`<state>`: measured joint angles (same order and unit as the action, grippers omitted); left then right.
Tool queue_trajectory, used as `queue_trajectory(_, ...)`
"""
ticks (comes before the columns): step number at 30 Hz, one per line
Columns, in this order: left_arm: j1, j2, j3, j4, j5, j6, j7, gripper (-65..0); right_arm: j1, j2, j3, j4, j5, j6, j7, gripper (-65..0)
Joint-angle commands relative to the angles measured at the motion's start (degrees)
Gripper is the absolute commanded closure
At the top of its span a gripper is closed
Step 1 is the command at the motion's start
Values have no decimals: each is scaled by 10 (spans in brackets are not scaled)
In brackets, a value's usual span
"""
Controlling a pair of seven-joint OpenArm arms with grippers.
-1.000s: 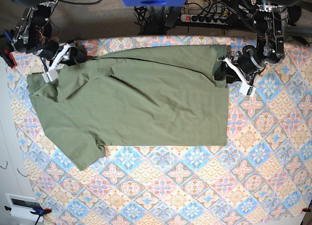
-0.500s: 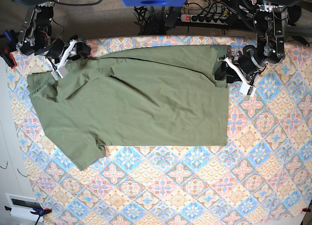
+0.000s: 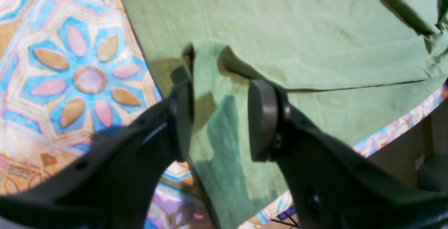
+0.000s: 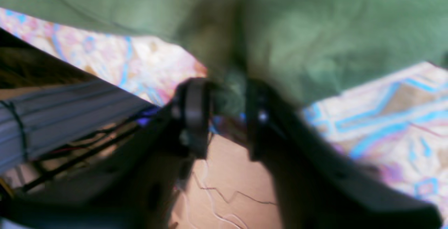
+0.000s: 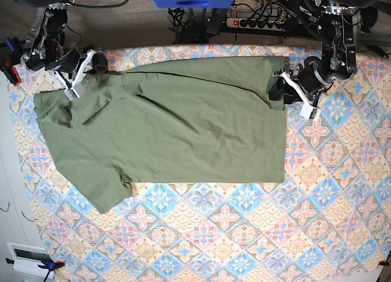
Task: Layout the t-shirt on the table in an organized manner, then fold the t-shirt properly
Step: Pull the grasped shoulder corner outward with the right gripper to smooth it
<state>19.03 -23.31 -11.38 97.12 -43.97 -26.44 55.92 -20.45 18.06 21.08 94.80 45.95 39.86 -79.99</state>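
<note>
The olive-green t-shirt (image 5: 171, 129) lies spread flat on the patterned table (image 5: 244, 233), its hem to the right and its sleeves to the left. My left gripper (image 5: 278, 90) is at the shirt's far right hem corner. In the left wrist view its jaws (image 3: 220, 117) stand apart with a flap of the shirt (image 3: 280, 29) between them. My right gripper (image 5: 98, 65) is at the far left shoulder. The right wrist view is blurred and shows the jaws (image 4: 227, 117) close together on bunched shirt fabric (image 4: 315, 29) at the table's edge.
A power strip (image 5: 256, 22) and cables lie behind the table's far edge. The floor (image 4: 227, 194) shows just past that edge under my right gripper. A white box (image 5: 27, 257) sits beyond the front left corner. Patterned cloth stretches in front of the shirt.
My right gripper has moved slightly to the right, leaving the shirt's shoulder where it was. The left gripper has stayed at the hem corner.
</note>
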Motion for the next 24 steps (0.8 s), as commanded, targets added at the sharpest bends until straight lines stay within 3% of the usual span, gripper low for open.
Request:
queue_trajectory(1, -4, -6, -4, 9, -12, -4, -11, -257, 2, 8, 6, 7, -10, 1, 0, -123)
queue_trajectory(5, -4, -6, -4, 9, -12, -4, -11, -257, 2, 7, 26, 7, -11, 1, 0, -55)
queue_trajectory(8, -4, -6, -5, 9, -12, -4, -11, -257, 1, 6, 78, 7, -5, 1, 0, -52)
queue_trajectory(16, -4, -6, -5, 9, -12, -4, -11, -257, 1, 6, 210, 12, 140, 1, 0, -51)
queue_trajectory(24, -5, -6, -3, 9, -12, -4, -11, -257, 55, 4, 224, 14, 217, 1, 0, -51)
